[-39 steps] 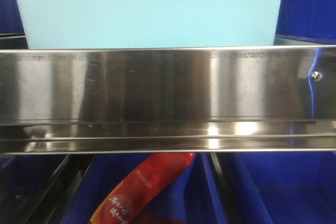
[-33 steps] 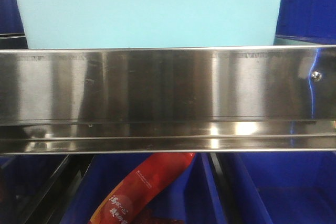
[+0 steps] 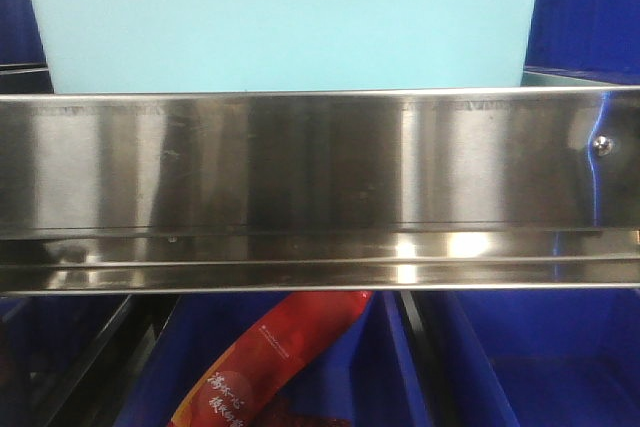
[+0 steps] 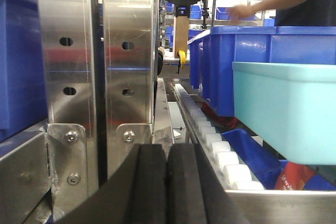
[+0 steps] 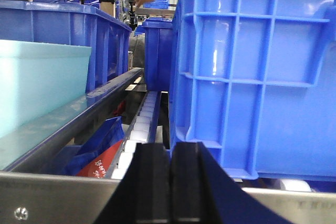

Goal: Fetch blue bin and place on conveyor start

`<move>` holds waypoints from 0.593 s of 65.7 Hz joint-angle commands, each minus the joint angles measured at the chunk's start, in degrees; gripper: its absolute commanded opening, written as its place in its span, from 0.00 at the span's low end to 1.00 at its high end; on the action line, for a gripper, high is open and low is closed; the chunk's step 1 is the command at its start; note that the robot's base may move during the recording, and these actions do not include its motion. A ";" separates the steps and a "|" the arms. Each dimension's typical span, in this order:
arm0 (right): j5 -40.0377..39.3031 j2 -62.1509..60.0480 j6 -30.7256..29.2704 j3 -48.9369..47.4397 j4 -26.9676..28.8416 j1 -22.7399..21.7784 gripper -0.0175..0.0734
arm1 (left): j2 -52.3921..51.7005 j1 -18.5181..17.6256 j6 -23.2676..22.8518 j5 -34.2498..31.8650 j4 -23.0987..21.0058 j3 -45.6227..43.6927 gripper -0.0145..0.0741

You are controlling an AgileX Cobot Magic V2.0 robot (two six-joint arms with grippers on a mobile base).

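Note:
The blue bin (image 3: 285,22), a pale aqua tub, sits on a shelf just behind the shiny steel rail (image 3: 320,192) in the front view. It shows at the right of the left wrist view (image 4: 286,111) and at the left of the right wrist view (image 5: 39,82). My left gripper (image 4: 167,153) is shut and empty, low and to the left of the bin near the shelf posts. My right gripper (image 5: 169,153) is shut and empty too, to the right of the bin beside a dark blue crate. The conveyor start is out of view.
Dark royal-blue crates (image 5: 252,72) flank the bin on the shelf. White rollers (image 4: 220,148) run along the shelf tracks. Steel uprights (image 4: 94,61) stand at the left. A red snack packet (image 3: 270,362) lies in a blue crate below. A person's arm (image 4: 262,6) reaches in behind.

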 commanded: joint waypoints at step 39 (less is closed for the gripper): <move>-8.30 -0.21 0.12 -6.21 -0.27 0.07 0.02 | -0.25 0.01 0.43 4.53 1.06 -8.93 0.05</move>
